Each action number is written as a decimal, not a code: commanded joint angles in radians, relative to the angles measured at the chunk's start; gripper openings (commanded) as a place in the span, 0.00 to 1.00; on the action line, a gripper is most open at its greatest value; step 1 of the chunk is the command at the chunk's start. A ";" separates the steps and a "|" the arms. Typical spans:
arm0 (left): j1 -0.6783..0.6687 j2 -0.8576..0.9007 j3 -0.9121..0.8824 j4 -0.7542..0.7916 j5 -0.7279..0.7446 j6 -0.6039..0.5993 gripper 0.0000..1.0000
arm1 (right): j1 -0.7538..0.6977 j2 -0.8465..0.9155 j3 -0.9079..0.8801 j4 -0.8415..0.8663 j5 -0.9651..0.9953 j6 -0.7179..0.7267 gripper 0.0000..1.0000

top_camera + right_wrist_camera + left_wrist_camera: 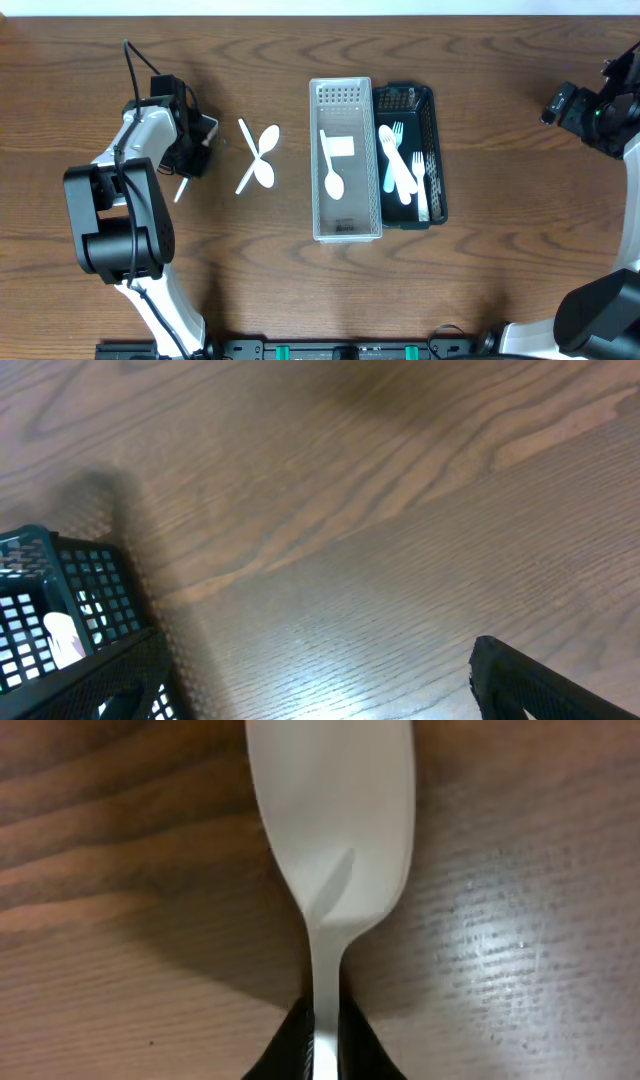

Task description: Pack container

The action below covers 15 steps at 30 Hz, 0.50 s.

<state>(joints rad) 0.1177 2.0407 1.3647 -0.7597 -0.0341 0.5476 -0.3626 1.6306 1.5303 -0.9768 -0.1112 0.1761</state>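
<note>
My left gripper (198,140) is at the left of the table, shut on the thin handle of a white plastic utensil (335,820). In the left wrist view its fingertips (325,1045) pinch the handle, and the wide end lies just over the wood. The handle tip (180,190) sticks out below the gripper. Two white spoons (258,158) lie crossed on the table. A clear white basket (345,225) holds a white spoon (333,178) and a white packet (340,146). A black basket (432,110) holds several forks (398,160). My right gripper (560,102) is open and empty at the far right.
The right wrist view shows bare wood, a corner of the black basket (70,630) at lower left and one dark fingertip (540,680) at lower right. The left arm's base stands at the front left (115,220).
</note>
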 commanded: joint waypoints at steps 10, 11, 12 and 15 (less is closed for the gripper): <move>-0.100 -0.113 0.124 -0.261 -0.007 -0.382 0.06 | -0.008 0.008 -0.003 -0.019 0.010 0.010 0.99; -0.124 -0.136 0.151 -0.299 -0.006 -0.417 0.06 | -0.008 0.008 -0.003 -0.019 0.010 0.010 0.99; -0.159 -0.168 0.190 -0.344 0.006 -0.463 0.06 | -0.008 0.008 -0.003 -0.019 0.009 0.010 0.99; -0.263 -0.248 0.255 -0.397 0.063 -0.596 0.06 | -0.008 0.008 -0.003 -0.018 0.009 0.010 0.99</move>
<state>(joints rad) -0.0616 1.9011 1.5436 -1.1366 -0.0227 0.1410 -0.3626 1.6306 1.5303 -0.9947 -0.1108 0.1761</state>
